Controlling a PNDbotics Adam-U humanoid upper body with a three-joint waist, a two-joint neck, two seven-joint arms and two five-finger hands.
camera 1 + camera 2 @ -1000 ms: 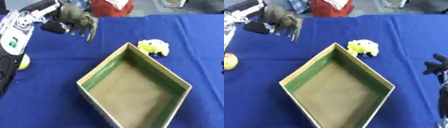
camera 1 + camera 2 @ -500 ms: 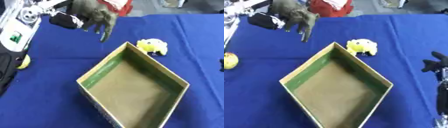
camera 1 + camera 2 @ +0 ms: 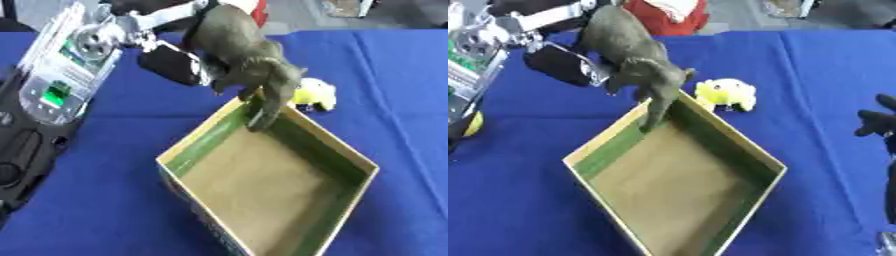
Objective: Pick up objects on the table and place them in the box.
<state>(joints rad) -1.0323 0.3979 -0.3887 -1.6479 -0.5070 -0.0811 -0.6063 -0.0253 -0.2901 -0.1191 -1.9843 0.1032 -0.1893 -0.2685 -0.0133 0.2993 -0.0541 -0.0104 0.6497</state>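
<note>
The toy elephant [image 3: 249, 62] hangs head-down over the far corner of the box [image 3: 341, 150], its snout dipping just inside the green inner wall while its body and tail rise toward the upper left. It looks like a hollow or solid moulded figure, olive-grey, stiff enough to keep its shape, and probably light for its bulk. The hide seems smooth, so a hold on the narrow tail or a leg could slip; the thick trunk behind the shoulders is the better place to take it. That is roughly where the left hand [image 3: 179, 65] has it, dark fingers curled against the flank and underside of the animal, though I cannot make out each contact.

The box is open-topped cardboard with nothing in it, lying askew on the blue bench [image 3: 105, 200]. Being rigid, the toy should drop cleanly once the head clears the rim, but its long snout might catch the edge and tip it outward.

Just beyond the far corner sits a small yellow soft toy [image 3: 726, 94], apart from the box wall. It looks plush and squashy, easy to pinch anywhere. A yellow ball [image 3: 472, 125] shows at the left edge.

The right hand [image 3: 877, 122] rests at the right edge, dark fingers spread and holding nothing.
</note>
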